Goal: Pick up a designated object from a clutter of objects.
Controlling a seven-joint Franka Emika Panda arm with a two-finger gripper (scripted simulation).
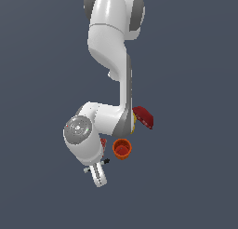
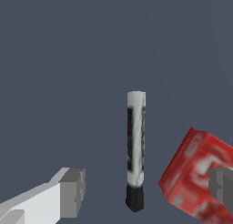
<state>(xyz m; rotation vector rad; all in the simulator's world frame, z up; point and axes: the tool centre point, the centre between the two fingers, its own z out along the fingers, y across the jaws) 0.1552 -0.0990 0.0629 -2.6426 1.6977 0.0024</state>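
The marker [image 2: 136,145] is a thin grey-white pen with a black cap end, lying flat on the dark floor. In the wrist view it lies between my two fingers, nearer the middle of the gap. My gripper [image 2: 148,189] is open and empty; one finger [image 2: 73,191] stands apart from the marker, the other finger [image 2: 222,184] shows in front of the flat red packet [image 2: 195,177]. In the exterior view my hand [image 1: 96,168] covers most of the marker; its black tip [image 1: 106,161] pokes out on one side and its pale end on the other.
The orange cup [image 1: 122,149] stands upright just to the exterior view's right of my hand. The dark red bowl [image 1: 143,117] lies farther back right, with a sliver of the yellow mustard bottle [image 1: 135,126] beside the arm. A bit of the red packet [image 1: 103,142] shows by the wrist.
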